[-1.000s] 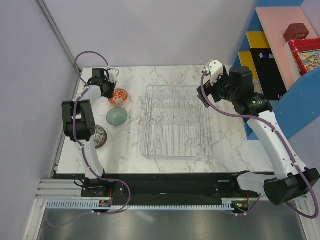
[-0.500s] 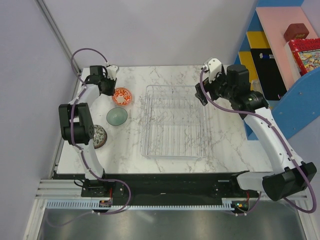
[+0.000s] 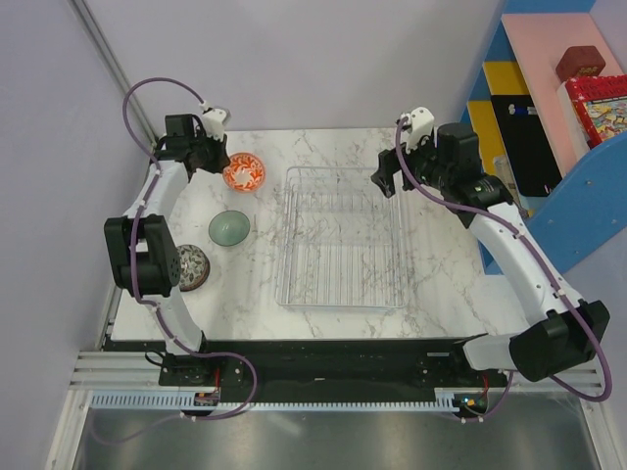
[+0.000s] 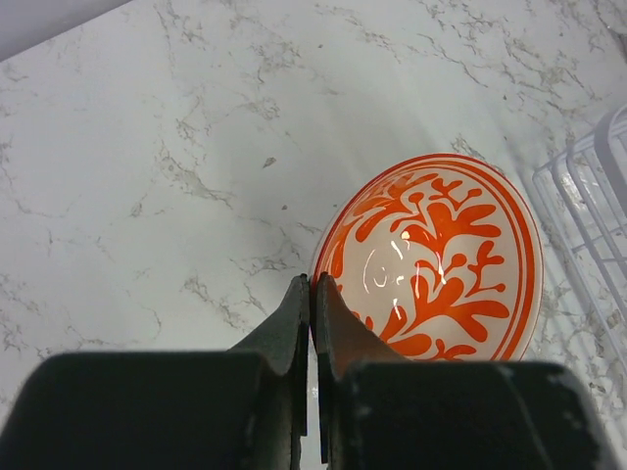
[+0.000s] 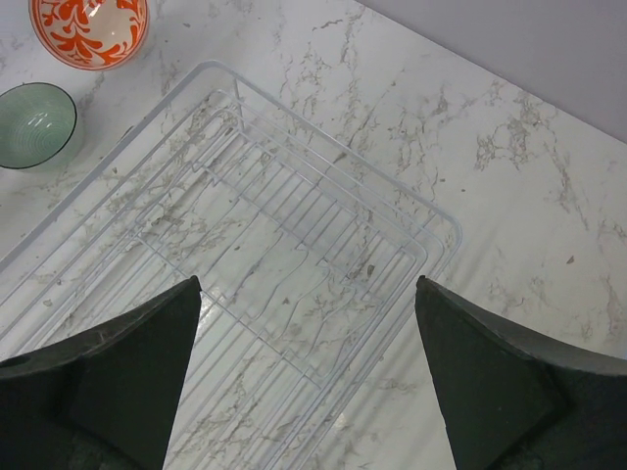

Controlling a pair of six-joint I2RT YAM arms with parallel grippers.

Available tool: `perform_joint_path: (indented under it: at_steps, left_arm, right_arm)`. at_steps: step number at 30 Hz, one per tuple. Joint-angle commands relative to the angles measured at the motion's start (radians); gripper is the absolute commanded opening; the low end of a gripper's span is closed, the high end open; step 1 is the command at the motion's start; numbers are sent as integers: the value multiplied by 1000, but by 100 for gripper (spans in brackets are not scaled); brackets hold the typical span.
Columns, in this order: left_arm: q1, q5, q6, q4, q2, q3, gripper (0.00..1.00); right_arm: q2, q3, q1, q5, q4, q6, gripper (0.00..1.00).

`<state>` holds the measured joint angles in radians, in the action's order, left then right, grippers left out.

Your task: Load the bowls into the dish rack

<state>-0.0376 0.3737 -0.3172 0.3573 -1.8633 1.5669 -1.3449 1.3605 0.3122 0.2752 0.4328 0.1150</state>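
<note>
My left gripper [image 3: 221, 164] is shut on the near-left rim of the orange-red-and-white bowl [image 3: 243, 173], at the far left of the table; in the left wrist view the jaws [image 4: 313, 286] pinch the rim of the bowl [image 4: 436, 259]. A celadon green bowl [image 3: 229, 228] sits left of the dish rack [image 3: 343, 284]. A speckled bowl [image 3: 190, 267] is partly hidden by my left arm. My right gripper [image 3: 385, 180] hangs open and empty over the rack's far right corner. In the right wrist view, the fingers [image 5: 309, 284] frame the rack [image 5: 431, 223], with the green bowl [image 5: 34, 124] and the orange bowl [image 5: 90, 29] at upper left.
A blue and pink shelf [image 3: 549, 147] with a red box [image 3: 598, 103] stands off the table's right side. The back wall runs just behind the table's far edge. The rack's wire edge [image 4: 588, 211] lies close to the right of the orange bowl.
My left gripper has carried the orange bowl farther back and right, toward the rack's far left corner. My right arm has swung left, over the rack's far right corner.
</note>
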Motion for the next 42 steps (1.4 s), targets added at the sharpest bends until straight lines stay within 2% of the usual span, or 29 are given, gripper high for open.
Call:
perform_joint_path:
  at_steps: [1,9,13,18,20,23,28,32,42]
  left_arm:
    - [2,138,62,-34,67,21,2]
    - [25,496,167,-32,145,22,2]
    - [68,585,216,-32,164,30,2]
    - [116,678,263,-37,159,51,2]
    - [131,695,282,-43,156,54,2]
    - [162,712,291,-52,150,53,2]
    - [211,719,297,-81,138,48,2]
    - [246,712,306,-104,116,50,2]
    - [298,651,279,-127,111,35,2]
  right_arm:
    - [0,-24,5,51,-89,-78,98]
    - [-36,-93,4,263,-258,-343,97]
    - [-101,-98,-1,418,-327,-457,98]
    - [-160,-119,-15,521,-466,-590,98]
    - [-169,-164,-19,553,-531,-616,98]
    - [-165,-239,-25,579,-717,-701,98]
    - [-207,-259,-42,650,-790,-831,98]
    - [-247,-287,-53,714,-955,-983,98]
    - [-312,-294,-53,739,-976,-1045,98]
